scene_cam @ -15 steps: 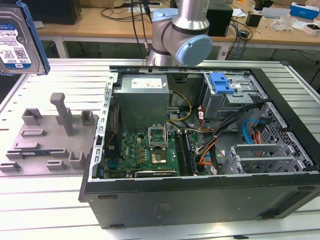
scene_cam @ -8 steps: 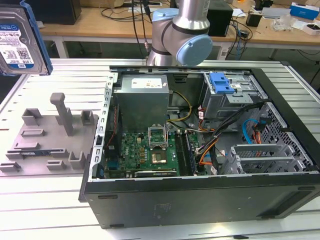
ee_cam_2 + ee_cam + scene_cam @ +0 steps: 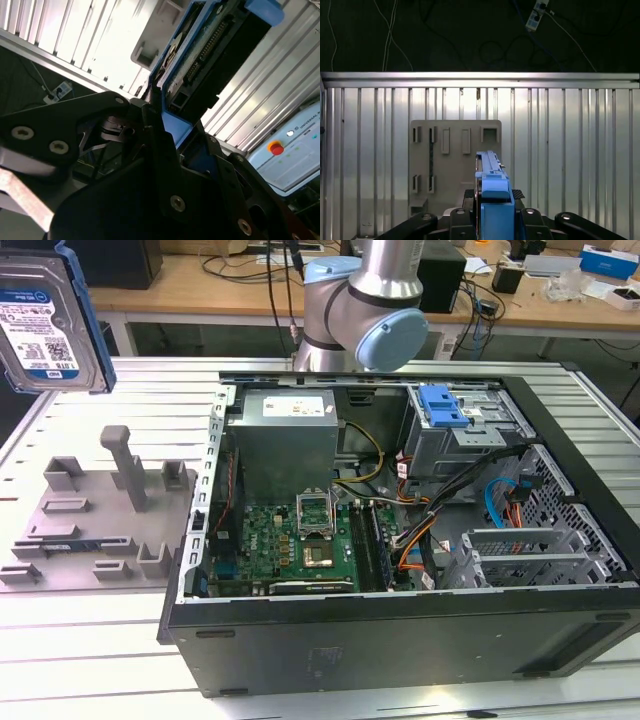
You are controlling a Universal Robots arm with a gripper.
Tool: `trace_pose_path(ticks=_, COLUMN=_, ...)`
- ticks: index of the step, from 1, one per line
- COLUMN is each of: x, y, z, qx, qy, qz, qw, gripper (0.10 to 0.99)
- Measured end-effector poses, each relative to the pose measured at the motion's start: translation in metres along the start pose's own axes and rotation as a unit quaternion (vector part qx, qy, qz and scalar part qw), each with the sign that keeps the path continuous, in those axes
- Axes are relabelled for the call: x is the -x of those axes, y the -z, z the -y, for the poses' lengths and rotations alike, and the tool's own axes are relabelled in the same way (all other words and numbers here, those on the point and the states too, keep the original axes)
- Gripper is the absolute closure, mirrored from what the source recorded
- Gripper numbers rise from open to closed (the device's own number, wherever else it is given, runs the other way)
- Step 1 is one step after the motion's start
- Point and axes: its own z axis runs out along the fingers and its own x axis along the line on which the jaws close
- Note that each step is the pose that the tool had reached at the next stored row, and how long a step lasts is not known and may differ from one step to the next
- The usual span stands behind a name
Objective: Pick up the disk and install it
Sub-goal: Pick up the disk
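Observation:
The disk [image 3: 45, 325], silver with a white-and-blue label and a blue bracket around it, hangs in the air at the exterior view's far left, high above the grey holder plate [image 3: 100, 510]. In the first wrist view I look along the disk's blue edge [image 3: 492, 182], and my gripper [image 3: 493, 196] is shut on it from both sides. In the second wrist view the black fingers [image 3: 152, 117] clamp the blue bracket at one end of the disk [image 3: 210, 45], whose connector side faces the camera.
The open computer case [image 3: 400, 625] lies on the slatted aluminium table [image 3: 80, 650]. Inside it are a grey drive cage with a blue latch [image 3: 441, 405], a grey power supply [image 3: 285, 435] and a green motherboard [image 3: 300, 540]. The arm [image 3: 365, 300] rises behind the case.

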Motion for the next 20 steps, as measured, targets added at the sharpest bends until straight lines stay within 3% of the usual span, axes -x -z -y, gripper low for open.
trace_pose_path(ticks=4, x=-0.0057, y=0.0015, z=0.0168, qx=0.0001, qy=0.000, qz=0.0000, qw=1.0000, gripper=0.718)
trace_pose_path(ticks=11, x=-0.0149, y=0.0026, z=0.0357, qx=-0.0018, qy=0.001, qz=-0.0001, qw=1.0000, gripper=0.718)
trace_pose_path(ticks=20, x=-0.0280, y=0.0036, z=0.0736, qx=-0.0030, qy=0.002, qz=-0.0001, qw=1.0000, gripper=0.718)
